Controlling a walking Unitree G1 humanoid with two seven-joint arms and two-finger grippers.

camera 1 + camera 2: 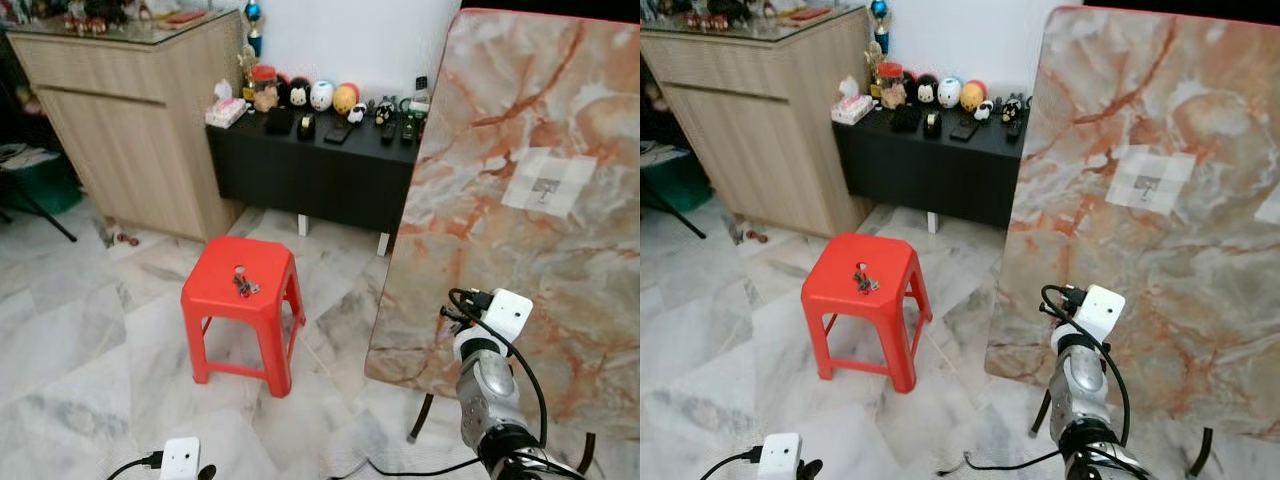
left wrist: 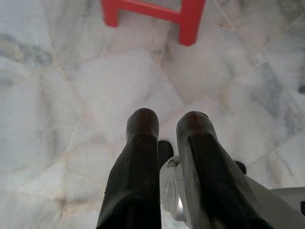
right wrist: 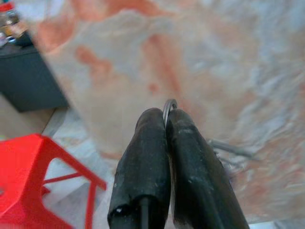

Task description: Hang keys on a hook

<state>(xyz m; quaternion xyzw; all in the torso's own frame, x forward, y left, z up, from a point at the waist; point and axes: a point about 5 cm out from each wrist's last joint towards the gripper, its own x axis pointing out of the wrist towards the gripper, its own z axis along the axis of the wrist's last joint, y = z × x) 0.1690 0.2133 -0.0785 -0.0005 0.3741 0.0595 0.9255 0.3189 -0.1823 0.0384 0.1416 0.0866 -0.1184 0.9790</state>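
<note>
A small bunch of keys (image 1: 243, 284) lies on top of a red plastic stool (image 1: 232, 297). To the right stands a marble panel (image 1: 480, 240) with a white patch holding a small hook (image 1: 547, 185). My right arm (image 1: 488, 380) is raised in front of the panel's lower part. In the right wrist view, my right gripper (image 3: 167, 114) is shut on a thin metal ring (image 3: 169, 103) that pokes out at its tips, facing the marble. My left gripper (image 2: 167, 121) hangs low over the floor, its fingers slightly apart with nothing between them.
A black low table (image 1: 310, 170) with figurines and remotes stands against the back wall. A wooden cabinet (image 1: 130, 130) is at the left. The panel rests on thin dark legs (image 1: 420, 418). Cables (image 1: 400, 470) trail on the marble floor near my feet.
</note>
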